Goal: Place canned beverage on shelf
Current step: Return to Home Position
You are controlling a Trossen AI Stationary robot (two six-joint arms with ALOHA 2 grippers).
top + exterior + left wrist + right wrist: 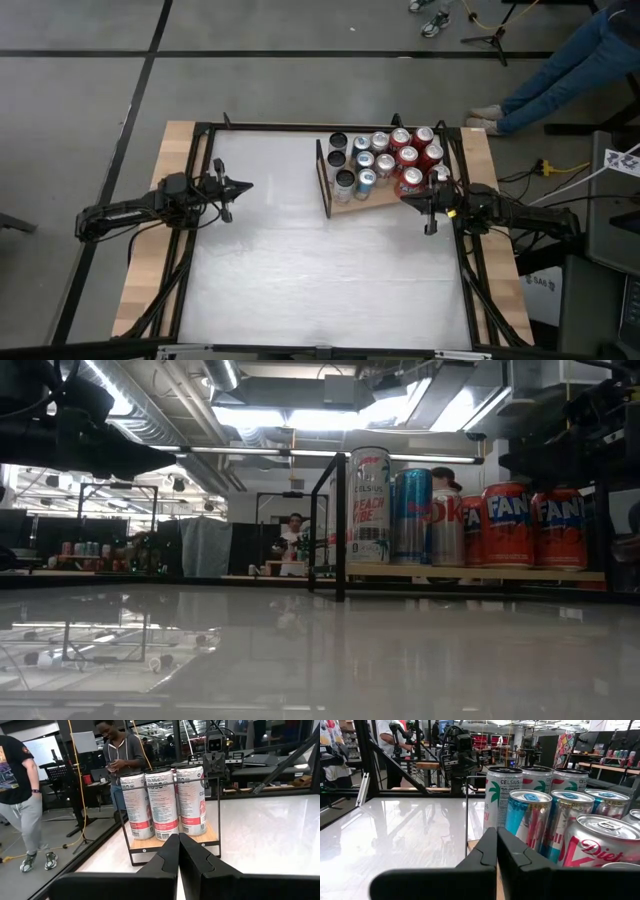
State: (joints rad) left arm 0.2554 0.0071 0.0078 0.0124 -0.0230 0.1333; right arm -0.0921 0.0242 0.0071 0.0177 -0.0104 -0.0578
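So the shelf [352, 207] is sitting toward the far right of the worktop [300, 270], and it looks full to me. Tall Celsius cans [162, 802] stand at the end with the black frame [322, 178], silver and blue ones are in the middle, and the Fanta cans [510, 525] and a Diet Coke can [605, 845] fill the other end, all upright in rows. Nothing is waiting on the worktop, so I'd say the stocking is done and both arms are already parked. The left pincer [178, 842] is closed on nothing, parked well away from the shelf on the left side of the worktop and pointing at it. That one's basically fine. The right pincer [496, 837] is the one to watch. It's closed and empty too, but it's right beside the red cans at the shelf's near corner, with can tops filling its wrist view. If it has to move again, my advice is to back it straight out along its own axis first, away from the cans, and only then swing or fold the arm. Any sideways sweep this close could clip a Fanta can and knock the row over.
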